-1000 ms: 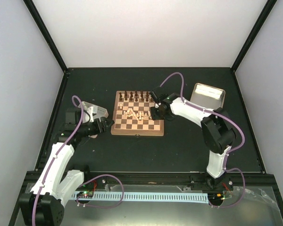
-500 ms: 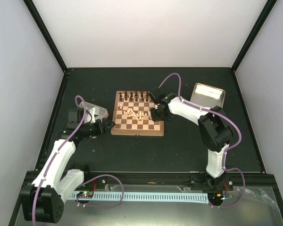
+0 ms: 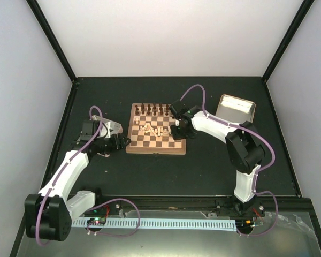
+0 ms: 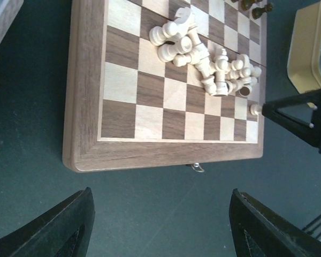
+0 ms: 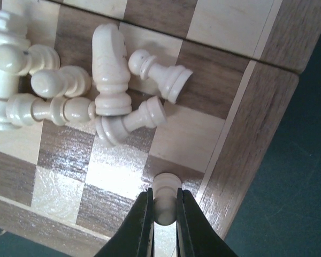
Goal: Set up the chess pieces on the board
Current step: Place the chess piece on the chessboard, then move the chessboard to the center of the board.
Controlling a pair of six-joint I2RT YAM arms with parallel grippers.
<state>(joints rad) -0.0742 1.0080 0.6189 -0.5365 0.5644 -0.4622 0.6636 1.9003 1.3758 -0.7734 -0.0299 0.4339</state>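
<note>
Right end effector [image 5: 163, 202]: fingers pressed in on a single pale pawn [image 5: 166, 186], which appears upright at the right edge of the board [image 5: 257, 123], just inside the rim. Beside it, toward the board's middle, the other chess pieces [image 5: 109, 80] lie toppled in a loose, touching heap. Left end effector [image 4: 160, 193]: fingers spread wide and holding nothing, over the dark table [image 4: 166, 214] just beside the board's left side. Dark pieces [image 3: 152, 110] stand along the far rank. A shallow tray [image 3: 235, 108] rests right of the board, another [image 3: 111, 126] to its left.
</note>
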